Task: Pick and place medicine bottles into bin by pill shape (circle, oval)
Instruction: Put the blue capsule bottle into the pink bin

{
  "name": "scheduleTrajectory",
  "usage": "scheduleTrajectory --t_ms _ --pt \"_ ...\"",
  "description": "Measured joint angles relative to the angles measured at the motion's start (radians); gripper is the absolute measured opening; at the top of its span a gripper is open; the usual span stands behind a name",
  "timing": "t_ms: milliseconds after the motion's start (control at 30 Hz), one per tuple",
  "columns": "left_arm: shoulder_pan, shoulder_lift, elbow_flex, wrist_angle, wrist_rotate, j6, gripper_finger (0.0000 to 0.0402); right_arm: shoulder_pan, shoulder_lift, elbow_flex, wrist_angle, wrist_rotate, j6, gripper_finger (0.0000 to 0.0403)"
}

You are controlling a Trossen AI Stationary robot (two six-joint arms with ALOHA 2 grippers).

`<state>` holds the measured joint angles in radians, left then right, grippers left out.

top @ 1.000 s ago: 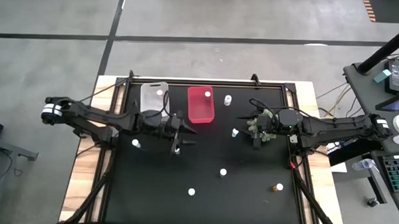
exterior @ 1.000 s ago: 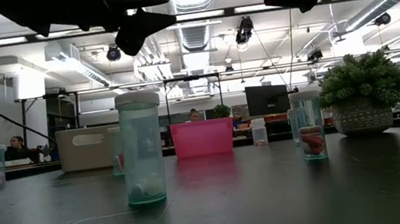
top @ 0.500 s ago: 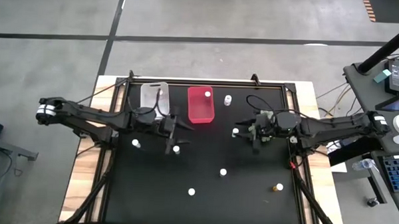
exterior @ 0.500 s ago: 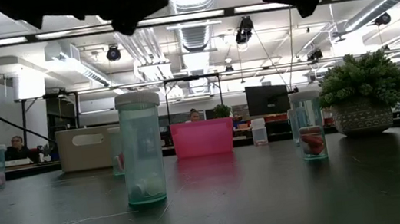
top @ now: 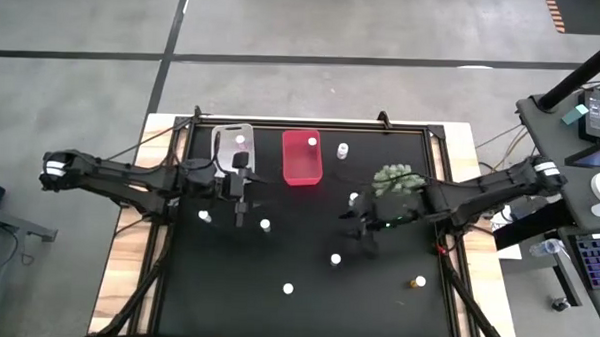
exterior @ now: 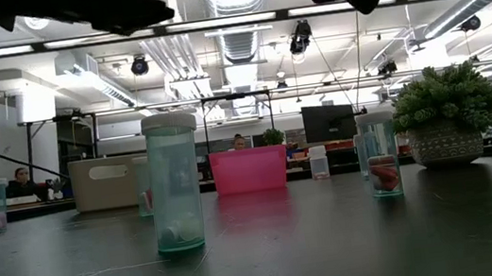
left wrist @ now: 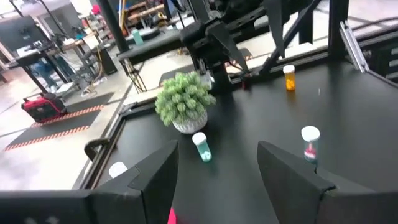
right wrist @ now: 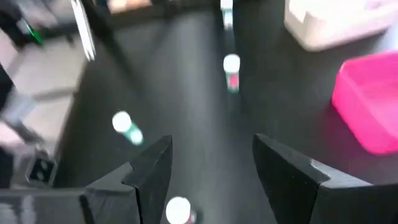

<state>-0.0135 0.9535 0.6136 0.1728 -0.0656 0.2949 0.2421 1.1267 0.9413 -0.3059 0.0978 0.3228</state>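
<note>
Both hands moved: left hand [top: 241, 208] toward its own side, right hand [top: 363, 234] nearer the front. Both spread, empty. Closest upright bottle [top: 335, 259] just ahead of right hand, so right arm's pick.

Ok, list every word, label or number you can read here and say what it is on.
No text can be read in any view.
Medicine bottles: no label can be made out.
Red bin and clear bin: no markings show.
Screens in the room behind: too far off to read.
</note>
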Motion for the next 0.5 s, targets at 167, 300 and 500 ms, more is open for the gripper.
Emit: scheduleTrajectory --t_ms 167,300,500 --pt "0.0 -0.042 -0.003 0.007 -0.001 -0.001 0.0202 0.043 0.171 0.182 -0.269 0.0 0.017 0.0215" --pt "0.0 -0.064 -0.018 0.002 0.0 -0.039 0.0203 0.09 0.299 0.297 -0.433 0.0 0.025 0.0215" --pt "-0.001 -0.076 -0.026 0.004 0.0 -0.054 0.0203 0.173 0.459 0.415 -0.551 0.008 0.035 0.0214"
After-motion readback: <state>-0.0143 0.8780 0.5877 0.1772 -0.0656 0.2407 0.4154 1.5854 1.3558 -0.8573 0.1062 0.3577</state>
